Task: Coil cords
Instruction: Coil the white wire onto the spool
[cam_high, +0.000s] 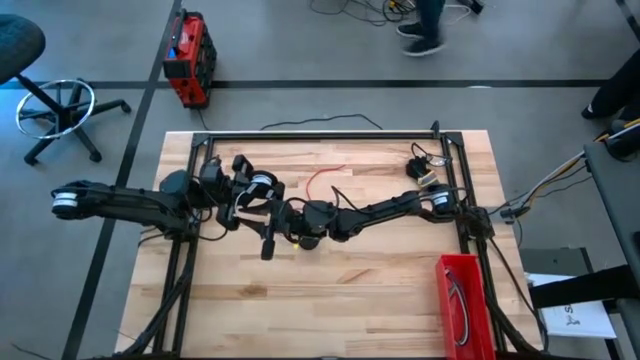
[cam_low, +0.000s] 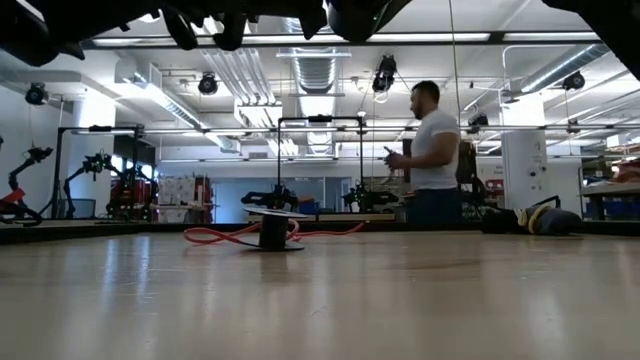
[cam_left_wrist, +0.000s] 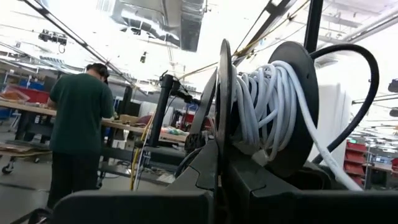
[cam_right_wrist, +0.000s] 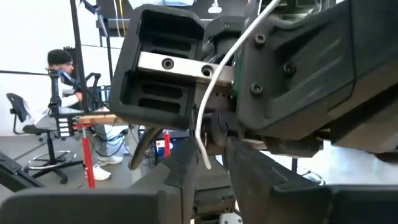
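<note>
Cords numbered three: one white, one red, one black. Arms numbered two, and they met near the middle of the desk (cam_high: 350, 290), lifted off the wood.

The left gripper (cam_high: 245, 195) reached in from the left edge and was clamped on one dark disc of a spool (cam_left_wrist: 267, 106). The white cord (cam_left_wrist: 261, 102) was wound in many turns around that spool's hub, between its two discs. One loose strand (cam_right_wrist: 205, 112) of it trailed off the coil, running across the gripper housing with its free end hanging down.

The right gripper (cam_high: 295, 222) sat just beside it, nose to nose with the left one. Whether it was open or closed could not be told.

The red cord (cam_high: 325, 180) lay flat on the desk just behind the grippers. It was uncoiled, and its long axis ran roughly left to right with a slight slant toward the far edge. In the low view a second, small black spool (cam_low: 272, 232) stood upright on the desk at the red cord.

The black cord (cam_high: 420, 165) lay bunched near the far right corner. One red bin (cam_high: 460, 300) stood at the near right edge with a thin curved cable inside.
</note>
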